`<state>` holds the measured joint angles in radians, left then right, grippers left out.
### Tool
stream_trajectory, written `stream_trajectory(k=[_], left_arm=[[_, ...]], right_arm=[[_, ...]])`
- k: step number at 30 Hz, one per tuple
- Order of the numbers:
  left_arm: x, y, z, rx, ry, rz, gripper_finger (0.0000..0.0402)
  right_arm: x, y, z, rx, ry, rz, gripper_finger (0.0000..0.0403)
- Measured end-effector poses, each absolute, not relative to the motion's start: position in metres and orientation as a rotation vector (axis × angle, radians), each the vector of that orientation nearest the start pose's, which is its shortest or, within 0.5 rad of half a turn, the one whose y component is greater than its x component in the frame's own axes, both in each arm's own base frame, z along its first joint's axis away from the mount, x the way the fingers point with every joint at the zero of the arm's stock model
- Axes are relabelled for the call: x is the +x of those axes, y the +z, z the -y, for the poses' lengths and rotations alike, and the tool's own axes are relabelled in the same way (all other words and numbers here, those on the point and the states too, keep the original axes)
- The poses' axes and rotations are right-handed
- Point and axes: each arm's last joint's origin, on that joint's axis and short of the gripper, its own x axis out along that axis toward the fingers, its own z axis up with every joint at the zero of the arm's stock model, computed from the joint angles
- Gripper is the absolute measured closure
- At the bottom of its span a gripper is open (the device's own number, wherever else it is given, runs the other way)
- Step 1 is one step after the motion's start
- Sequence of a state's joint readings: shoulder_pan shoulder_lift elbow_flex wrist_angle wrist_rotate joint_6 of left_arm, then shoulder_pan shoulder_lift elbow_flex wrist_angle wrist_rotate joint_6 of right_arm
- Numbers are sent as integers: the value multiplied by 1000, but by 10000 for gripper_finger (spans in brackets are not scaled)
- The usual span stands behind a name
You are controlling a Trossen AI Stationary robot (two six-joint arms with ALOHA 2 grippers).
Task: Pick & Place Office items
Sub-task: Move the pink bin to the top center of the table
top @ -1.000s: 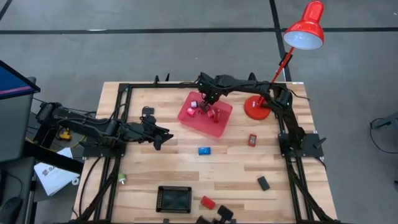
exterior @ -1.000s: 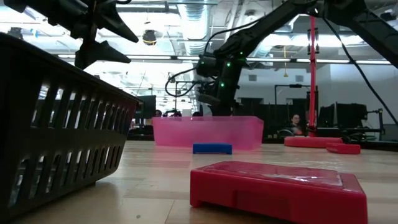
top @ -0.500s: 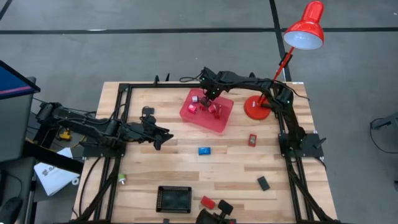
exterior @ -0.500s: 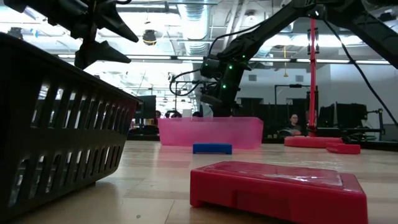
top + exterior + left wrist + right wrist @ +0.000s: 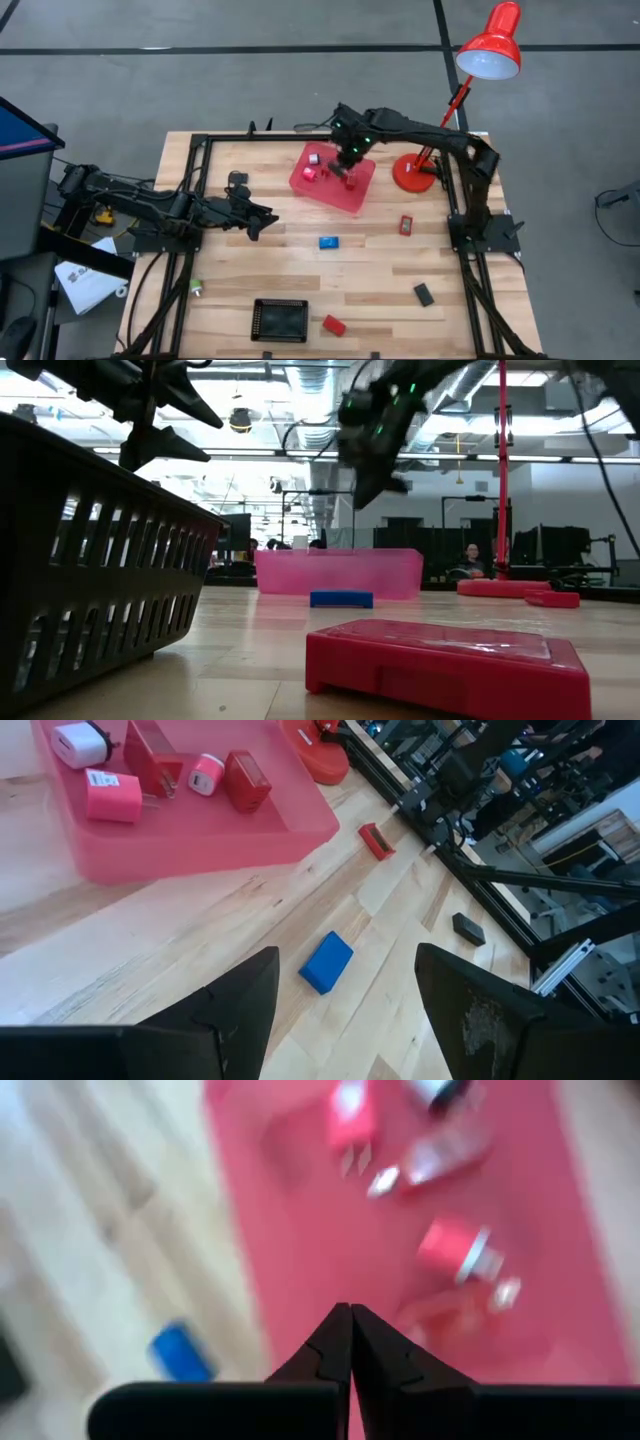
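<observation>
A pink tray (image 5: 332,178) at the table's far middle holds several small red, pink and white office items (image 5: 165,775). My right gripper (image 5: 348,160) hangs above the tray; its fingers are shut and empty in the right wrist view (image 5: 350,1320). My left gripper (image 5: 262,218) is open and empty, left of the tray and above the table (image 5: 345,980). A blue block (image 5: 328,241) lies flat on the wood near the tray. A red block (image 5: 406,225), a black rectangle (image 5: 424,294) and another red block (image 5: 333,325) lie loose on the table.
A black slotted basket (image 5: 280,320) stands near the front edge. The red desk lamp's base (image 5: 412,172) sits right of the tray, with its head (image 5: 492,45) beyond the table's far right corner. A small green-and-white bit (image 5: 197,290) lies at the left. Black frame rails (image 5: 460,250) run along both sides.
My right gripper has risen out of the pink tray and moved a little toward the table's right edge. It now hangs well above the tray's rim. The tray has shifted slightly toward the far edge.
</observation>
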<state>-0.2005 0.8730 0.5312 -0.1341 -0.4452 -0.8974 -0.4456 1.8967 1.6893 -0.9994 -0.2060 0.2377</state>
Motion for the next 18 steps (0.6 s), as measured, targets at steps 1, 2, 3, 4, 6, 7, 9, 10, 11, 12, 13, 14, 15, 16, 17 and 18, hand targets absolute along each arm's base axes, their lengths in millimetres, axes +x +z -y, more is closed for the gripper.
stream_trajectory(k=[1,2,3,4,6,7,9,10,11,12,13,14,15,16,17,18], left_arm=[[184,237,24,-725,424,-309,170],[183,237,24,-721,428,-307,170],[183,237,24,-719,429,-306,170],[183,237,24,-718,430,-306,170],[184,237,24,-716,429,-306,170],[183,237,24,-716,429,-306,170],[183,237,24,-716,429,-306,170],[183,237,24,-715,429,-306,170],[183,237,24,-715,429,-306,170],[184,237,24,-716,429,-306,170],[184,237,24,-716,428,-305,170],[184,237,24,-716,428,-305,170],[184,237,24,-716,428,-304,170],[184,237,24,-715,429,-304,170],[184,237,24,-716,431,-303,170],[184,238,23,-717,433,-302,170]], right_arm=[[351,276,153,602,-346,-1146,403],[346,277,144,600,-349,-1182,403],[341,275,134,598,-359,-1227,403],[337,270,127,597,-368,-1268,403],[329,256,113,612,-374,-1334,403],[325,249,107,622,-379,-1350,403],[317,233,99,650,-398,-1383,403],[312,226,96,665,-407,-1393,403],[309,220,92,679,-412,-1400,403],[306,215,89,694,-413,-1390,403],[304,213,87,707,-415,-1370,403],[302,211,86,715,-415,-1352,403],[300,208,85,721,-417,-1342,403],[299,203,85,726,-420,-1343,403],[299,196,86,732,-427,-1347,403],[299,190,89,741,-436,-1339,403]])
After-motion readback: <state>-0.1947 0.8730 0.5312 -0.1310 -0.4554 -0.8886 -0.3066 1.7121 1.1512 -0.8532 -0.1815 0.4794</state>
